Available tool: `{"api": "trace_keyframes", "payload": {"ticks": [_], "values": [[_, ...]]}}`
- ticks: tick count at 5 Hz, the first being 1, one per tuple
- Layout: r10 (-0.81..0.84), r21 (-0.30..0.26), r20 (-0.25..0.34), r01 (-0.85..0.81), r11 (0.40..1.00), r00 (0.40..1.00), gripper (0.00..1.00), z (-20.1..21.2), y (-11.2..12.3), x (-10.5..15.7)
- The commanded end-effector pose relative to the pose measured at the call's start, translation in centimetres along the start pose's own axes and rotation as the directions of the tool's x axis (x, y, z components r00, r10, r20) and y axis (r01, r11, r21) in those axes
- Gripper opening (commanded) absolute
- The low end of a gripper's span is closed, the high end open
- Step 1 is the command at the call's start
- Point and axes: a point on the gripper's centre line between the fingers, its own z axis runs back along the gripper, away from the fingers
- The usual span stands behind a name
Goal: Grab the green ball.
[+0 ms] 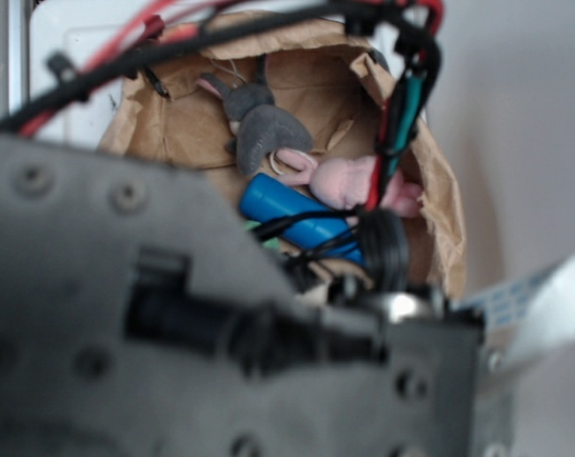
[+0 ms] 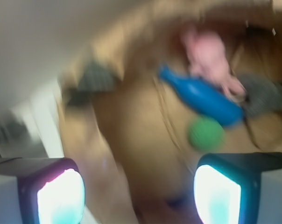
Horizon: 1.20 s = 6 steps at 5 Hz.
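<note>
Pincer (image 2: pixel 138 196) spread wide, empty, above brown paper bag (image 2: pixel 131 140). Green ball (image 2: pixel 205 133) lies inside, touching blue bottle (image 2: pixel 201 97); pink toy (image 2: pixel 204 51) beyond.

Robot test bench, type unconfirmed: plain white wall (image 1: pixel 535 114), cabled arm (image 1: pixel 173 333), toys kept in brown paper bag (image 1: pixel 188 129).

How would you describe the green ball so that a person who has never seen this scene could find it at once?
Look into the open brown paper bag that holds the toys. Near the pink soft toy lies a blue bottle-shaped toy, and the green ball sits right beside its wide end. It is the only round, green thing there.
</note>
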Motion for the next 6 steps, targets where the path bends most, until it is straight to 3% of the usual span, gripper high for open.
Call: {"api": "trace_keyframes", "payload": {"ticks": [1, 2, 3, 4, 6], "values": [[0.146, -0.062, 0.085, -0.140, 0.988, 0.986, 1.00, 6.3, 5.0, 1.2], [0.135, -0.044, 0.069, -0.132, 0.990, 0.988, 1.00, 5.9, 6.7, 1.3], [0.099, 0.029, 0.104, -0.102, 0.994, 0.990, 1.00, 4.2, 7.5, 1.3], [0.063, 0.078, 0.073, -0.069, 0.995, 0.995, 1.00, 3.0, 5.7, 1.0], [0.063, 0.078, 0.073, -0.069, 0.995, 0.995, 1.00, 3.0, 5.7, 1.0]]}}
